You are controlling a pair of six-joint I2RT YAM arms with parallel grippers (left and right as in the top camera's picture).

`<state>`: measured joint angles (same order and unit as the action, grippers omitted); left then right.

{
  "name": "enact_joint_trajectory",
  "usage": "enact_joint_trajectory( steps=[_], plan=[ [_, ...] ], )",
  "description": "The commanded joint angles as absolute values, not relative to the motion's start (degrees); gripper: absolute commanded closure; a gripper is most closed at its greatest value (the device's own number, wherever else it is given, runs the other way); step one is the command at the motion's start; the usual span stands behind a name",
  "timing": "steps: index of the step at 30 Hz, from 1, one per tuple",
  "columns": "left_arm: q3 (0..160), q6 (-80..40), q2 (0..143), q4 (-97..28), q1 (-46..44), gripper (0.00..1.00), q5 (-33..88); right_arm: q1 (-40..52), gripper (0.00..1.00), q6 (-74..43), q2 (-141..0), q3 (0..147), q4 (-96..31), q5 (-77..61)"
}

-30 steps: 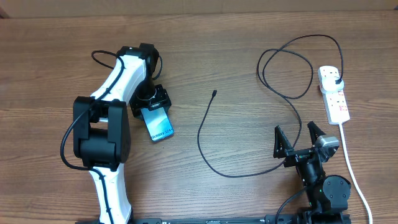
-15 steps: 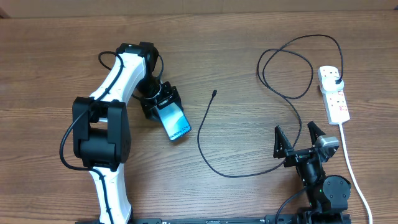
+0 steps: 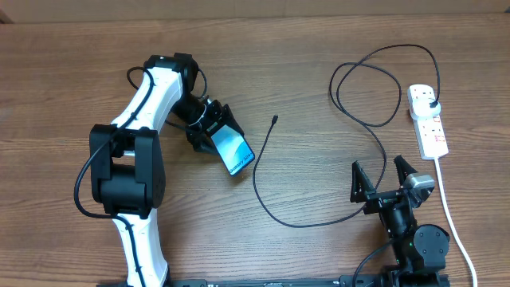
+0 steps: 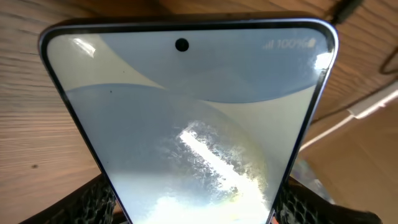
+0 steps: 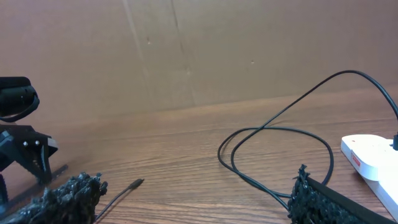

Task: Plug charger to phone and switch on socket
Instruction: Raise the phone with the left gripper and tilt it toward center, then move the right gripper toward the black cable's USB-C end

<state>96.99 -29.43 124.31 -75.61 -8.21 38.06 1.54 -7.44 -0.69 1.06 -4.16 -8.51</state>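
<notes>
From above, the left pincer [image 3: 212,132] is clamped on one short end of the phone [image 3: 234,151]. The rest of the phone sticks out past its fingers, screen up. The tip [image 3: 274,119] of the charger [image 3: 256,179] lies to the right of the phone, not touching it. The black wire runs off in loops to the socket [image 3: 428,119], where its plug already sits. The right pincer [image 3: 382,178] has its fingers wide apart with nothing in them. The wire passes close by it, and the socket is off to its outer side.

From the left wrist, the phone [image 4: 186,118] fills almost everything. One black finger [image 4: 93,200] presses on each long edge. The glass looks smooth and shiny, so I think it could slip, and it could crack if squeezed hard. Holding it by the edges, as it is now, seems right.

From the right wrist, the right pincer [image 5: 193,198] gapes open over the table [image 5: 186,130]. The tip [image 5: 134,184] lies ahead of its left finger, and the socket [image 5: 372,155] lies past its right finger. The charger [image 5: 280,132] looks thin, light and floppy. I would pinch it right behind the tip, so the end does not droop.
</notes>
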Motion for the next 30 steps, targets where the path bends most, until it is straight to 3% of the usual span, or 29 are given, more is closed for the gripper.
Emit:
enact_joint_trajectory(
  steps=[1, 16, 22, 30],
  plan=[
    [98.8, -28.5, 124.4, -75.0, -8.1, 0.50, 43.0, 1.9, 0.00, -7.2, -0.2, 0.4, -4.0, -7.7],
    [98.8, -39.1, 124.4, -73.7, -6.1, 0.50, 43.3, 1.9, 0.00, -7.2, -0.2, 0.4, -3.9, -7.7],
    [98.8, -44.4, 124.4, -73.9, -5.6, 0.51, 45.0, 1.9, 0.00, -14.3, -0.2, 0.5, -3.5, -12.4],
    [98.8, -53.3, 124.4, -72.2, -5.6, 0.53, 38.3, 1.9, 0.00, -18.1, -2.3, 2.8, -3.8, -19.3]
  ],
)
